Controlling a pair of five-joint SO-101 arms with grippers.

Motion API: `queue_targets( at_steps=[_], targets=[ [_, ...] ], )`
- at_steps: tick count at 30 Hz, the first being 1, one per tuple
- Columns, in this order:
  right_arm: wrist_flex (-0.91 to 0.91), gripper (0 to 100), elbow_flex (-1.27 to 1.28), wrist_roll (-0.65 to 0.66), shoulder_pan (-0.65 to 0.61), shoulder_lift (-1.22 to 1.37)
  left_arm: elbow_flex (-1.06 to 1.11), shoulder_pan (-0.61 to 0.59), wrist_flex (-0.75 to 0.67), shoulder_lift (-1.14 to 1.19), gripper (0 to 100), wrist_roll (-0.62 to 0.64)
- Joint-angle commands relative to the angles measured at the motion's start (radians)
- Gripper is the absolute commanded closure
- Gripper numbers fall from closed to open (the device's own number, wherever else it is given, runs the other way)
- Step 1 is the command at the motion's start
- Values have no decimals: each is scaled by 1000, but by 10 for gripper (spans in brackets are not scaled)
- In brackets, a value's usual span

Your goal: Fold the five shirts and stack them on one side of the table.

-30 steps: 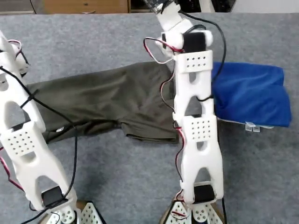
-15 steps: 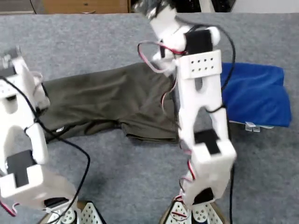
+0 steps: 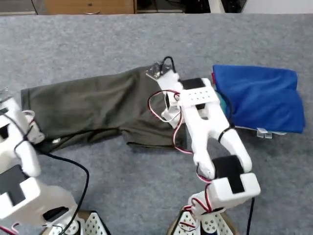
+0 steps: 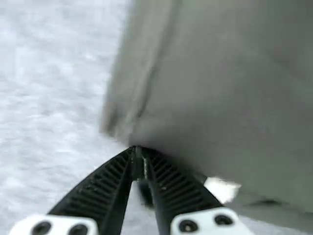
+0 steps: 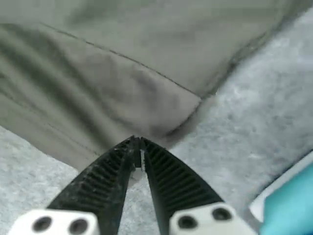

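An olive shirt (image 3: 98, 107) lies spread flat across the middle of the grey table, sleeve end toward the right. A folded blue shirt (image 3: 259, 98) rests at the right side. My left gripper (image 4: 138, 156) is shut with nothing in it, just above the table at the olive shirt's (image 4: 220, 88) left edge. My right gripper (image 5: 138, 147) is also shut and empty, hovering over a folded corner of the olive shirt (image 5: 122, 58) near its right end. In the high view the right arm (image 3: 205, 117) stands between the two shirts, and the left arm (image 3: 19, 147) is at the near left.
A teal cloth edge (image 5: 288, 205) pokes out beside the blue shirt, next to the right arm. A small clear tag (image 3: 263, 132) lies at the blue shirt's near edge. Bare grey table (image 3: 146, 186) stretches in front of the olive shirt. Wooden furniture stands beyond the far edge.
Both arms have pulled back from their far, stretched-out poses toward their bases and dropped low. The olive shirt and the blue shirt lie as before.
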Motion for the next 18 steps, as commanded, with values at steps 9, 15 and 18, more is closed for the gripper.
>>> queue_targets(
  at_steps=[9,15,18],
  targets=[
    [-43,996,-2,-2,18,163,-9,-161,20,-65,981,-158],
    [21,996,-2,-5,16,7,-166,-153,215,-217,981,-104],
    [106,996,4,-3,12,-148,-238,-101,344,-315,981,-81]
  ],
)
